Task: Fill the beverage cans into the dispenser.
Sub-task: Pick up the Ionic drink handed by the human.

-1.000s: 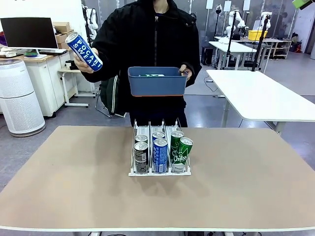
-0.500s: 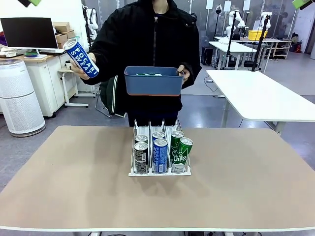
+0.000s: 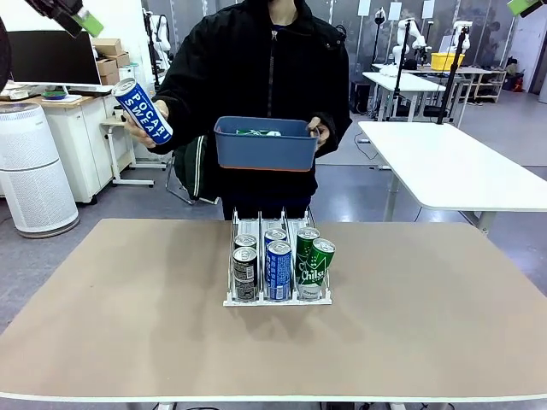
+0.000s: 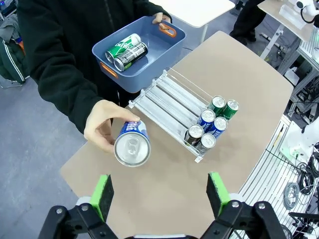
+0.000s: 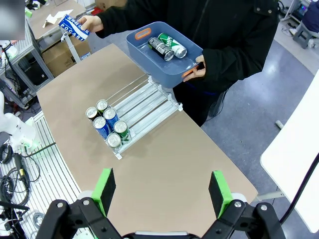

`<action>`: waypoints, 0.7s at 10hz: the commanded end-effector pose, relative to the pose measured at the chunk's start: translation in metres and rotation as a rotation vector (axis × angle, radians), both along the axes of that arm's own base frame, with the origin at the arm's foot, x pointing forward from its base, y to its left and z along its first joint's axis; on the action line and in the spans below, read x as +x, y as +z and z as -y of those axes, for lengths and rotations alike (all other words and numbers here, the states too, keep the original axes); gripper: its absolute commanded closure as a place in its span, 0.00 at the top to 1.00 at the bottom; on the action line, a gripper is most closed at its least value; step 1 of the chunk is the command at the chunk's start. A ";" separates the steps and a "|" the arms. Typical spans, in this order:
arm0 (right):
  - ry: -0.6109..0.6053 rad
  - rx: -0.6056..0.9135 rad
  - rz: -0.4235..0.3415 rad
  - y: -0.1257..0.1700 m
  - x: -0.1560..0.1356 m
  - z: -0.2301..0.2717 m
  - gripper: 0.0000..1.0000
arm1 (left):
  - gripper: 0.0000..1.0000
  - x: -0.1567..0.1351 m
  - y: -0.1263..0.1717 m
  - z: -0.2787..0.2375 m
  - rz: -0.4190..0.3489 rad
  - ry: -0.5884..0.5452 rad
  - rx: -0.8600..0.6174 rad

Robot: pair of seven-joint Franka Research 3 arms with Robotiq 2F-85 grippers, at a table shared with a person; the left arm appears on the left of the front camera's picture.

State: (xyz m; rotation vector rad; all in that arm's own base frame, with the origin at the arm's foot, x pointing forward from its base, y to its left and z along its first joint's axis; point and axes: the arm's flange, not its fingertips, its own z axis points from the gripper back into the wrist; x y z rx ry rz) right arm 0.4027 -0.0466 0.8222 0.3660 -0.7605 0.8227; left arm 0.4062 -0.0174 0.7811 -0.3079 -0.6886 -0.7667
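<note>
A person at the far side holds up a blue beverage can point(image 3: 142, 110) with white lettering in one hand and a blue bin point(image 3: 265, 155) in the other. In the bin lie a green can point(image 4: 121, 44) and a dark can point(image 4: 131, 54). The dispenser point(image 3: 278, 300) stands mid-table with several cans point(image 3: 279, 266) at its front: dark, blue and green. My left gripper point(image 4: 159, 194) hangs open high above the held blue can point(image 4: 132, 145). My right gripper point(image 5: 162, 185) is open, high over the table, short of the dispenser point(image 5: 147, 99).
The tan table point(image 3: 128, 325) is bare around the dispenser. The rear halves of the dispenser's lanes point(image 4: 167, 99) hold no cans. Behind the person stand other white tables point(image 3: 453, 162) and a white air purifier point(image 3: 30, 166).
The person's hand has brought the blue can slightly lower and the bin has stayed at about the same height. My left gripper's green pad has come into the front view's top left corner.
</note>
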 end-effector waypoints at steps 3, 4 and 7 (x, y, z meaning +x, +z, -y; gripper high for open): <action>0.001 0.003 -0.001 -0.001 0.000 0.000 1.00 | 1.00 0.027 -0.034 -0.001 0.046 -0.075 0.060; 0.001 0.003 -0.001 -0.001 0.000 0.000 1.00 | 1.00 0.031 -0.043 0.005 0.054 -0.041 0.055; 0.001 0.003 -0.001 -0.001 0.000 0.000 1.00 | 1.00 0.050 -0.065 0.005 0.051 -0.041 0.056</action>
